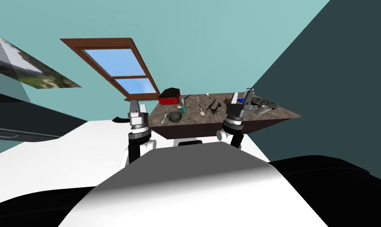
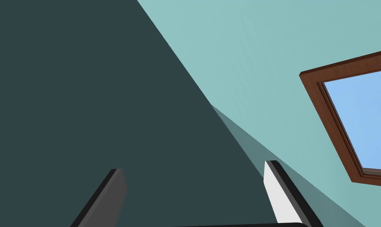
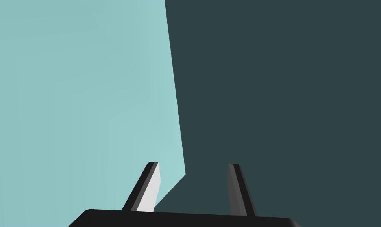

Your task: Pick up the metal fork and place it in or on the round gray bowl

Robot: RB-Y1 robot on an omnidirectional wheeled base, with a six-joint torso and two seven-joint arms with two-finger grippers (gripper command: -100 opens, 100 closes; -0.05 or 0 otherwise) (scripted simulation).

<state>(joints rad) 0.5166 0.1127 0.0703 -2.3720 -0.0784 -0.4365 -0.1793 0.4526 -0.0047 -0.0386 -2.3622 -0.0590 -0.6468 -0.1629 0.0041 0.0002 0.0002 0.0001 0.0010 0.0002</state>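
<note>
Right gripper [image 3: 193,167] seen along its own length, two thin blade-like fingers [image 3: 151,189] rising from a dark body [image 3: 185,220], one lit pale grey, the other in shadow, leaning slightly toward each other at the tips, a gap between them

Table [image 1: 282,113] top is mottled, speckled brown with a darker brown front edge. Bowl [image 1: 175,116] is dark grey, box [image 1: 170,97] at far left is red with a black lid, and cup [image 1: 263,110] at right is silver-grey beside a black perforated disc [image 1: 260,102]. Window frame [image 1: 107,42] is reddish brown with sky-blue panes, far wall [image 1: 209,47] teal, right wall [image 1: 343,79] dark slate.
</note>
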